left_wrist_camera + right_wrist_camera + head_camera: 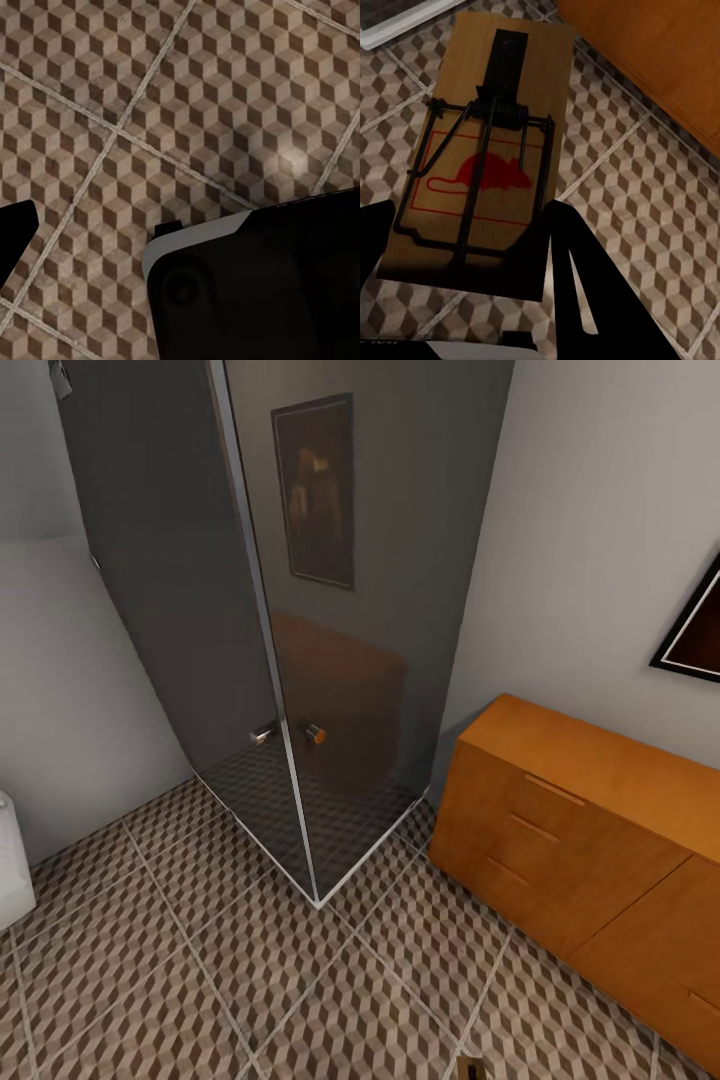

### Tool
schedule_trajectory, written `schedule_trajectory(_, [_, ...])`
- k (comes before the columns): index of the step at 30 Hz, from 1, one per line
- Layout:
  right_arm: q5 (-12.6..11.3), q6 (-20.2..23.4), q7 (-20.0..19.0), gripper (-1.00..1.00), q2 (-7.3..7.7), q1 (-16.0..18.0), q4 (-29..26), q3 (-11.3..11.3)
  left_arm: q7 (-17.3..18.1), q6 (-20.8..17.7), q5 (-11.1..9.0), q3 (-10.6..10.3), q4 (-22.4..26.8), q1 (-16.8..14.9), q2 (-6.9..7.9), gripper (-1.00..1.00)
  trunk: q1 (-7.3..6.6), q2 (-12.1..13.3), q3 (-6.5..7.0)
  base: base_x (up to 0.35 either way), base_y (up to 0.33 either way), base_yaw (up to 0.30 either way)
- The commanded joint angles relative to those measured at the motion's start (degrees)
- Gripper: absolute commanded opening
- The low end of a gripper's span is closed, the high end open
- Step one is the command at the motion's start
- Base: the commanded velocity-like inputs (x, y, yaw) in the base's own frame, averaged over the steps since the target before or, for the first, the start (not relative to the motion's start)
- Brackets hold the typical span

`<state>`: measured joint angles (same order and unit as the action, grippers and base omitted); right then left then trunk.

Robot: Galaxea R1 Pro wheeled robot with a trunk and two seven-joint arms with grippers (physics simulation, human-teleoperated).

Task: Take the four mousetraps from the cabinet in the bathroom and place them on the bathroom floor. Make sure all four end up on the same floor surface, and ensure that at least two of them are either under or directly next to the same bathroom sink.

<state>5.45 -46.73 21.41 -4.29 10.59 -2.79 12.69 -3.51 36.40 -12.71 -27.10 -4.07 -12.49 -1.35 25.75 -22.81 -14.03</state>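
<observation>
My right gripper [472, 217] is shut on a mousetrap [495, 112], a brown wooden board with black wire parts and a red mouse print. Its black fingers [577, 277] clamp the board's sides, holding it above the bathroom floor [660, 247]. A small brown end of the trap [470, 1068] shows at the head view's bottom edge. The orange-brown cabinet [580, 810] stands against the right wall, drawers closed, and is close by in the right wrist view [660, 52]. My left gripper [101, 225] hangs open over bare tiles [150, 90], holding nothing. The bathroom sink is out of view.
A dark glass shower enclosure [300, 660] with a round knob [315, 734] fills the corner ahead. A white object [8, 865] sits at the left edge and a framed picture [695, 630] hangs above the cabinet. A black robot part [262, 292] covers floor under the left wrist.
</observation>
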Motion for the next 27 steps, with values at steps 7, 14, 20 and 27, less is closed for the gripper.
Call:
schedule_trajectory(7, [0.35, -0.2, 0.23, -1.0, -0.02, 0.05, 0.06, 0.13, -0.2, 0.38, -0.18, -0.5, -0.24, -0.08, -0.06, 1.0, 0.03, -0.11, 0.01, 0.0, 0.0, -0.054])
schedule_trajectory(14, [0.35, -0.21, 0.22, -1.0, -0.02, 0.05, 0.06, 0.14, -0.12, 0.37, -0.15, -0.5, -0.24, -0.08, -0.06, 1.0, 0.03, -0.11, 0.42, 0.0, 0.0, -0.208])
schedule_trajectory(20, [0.35, -0.2, 0.22, -1.0, -0.02, 0.05, 0.06, 0.16, -0.05, 0.35, -0.13, -0.5, -0.24, -0.08, -0.09, 1.0, 0.03, -0.11, 0.81, 0.0, 0.0, -0.228])
schedule_trajectory(27, [0.35, -0.2, 0.22, -1.0, -0.02, 0.05, 0.06, 0.21, -0.01, 0.37, -0.13, -0.51, -0.24, -0.08, -0.14, 1.0, 0.03, -0.11, 1.28, 0.0, 0.0, -0.231])
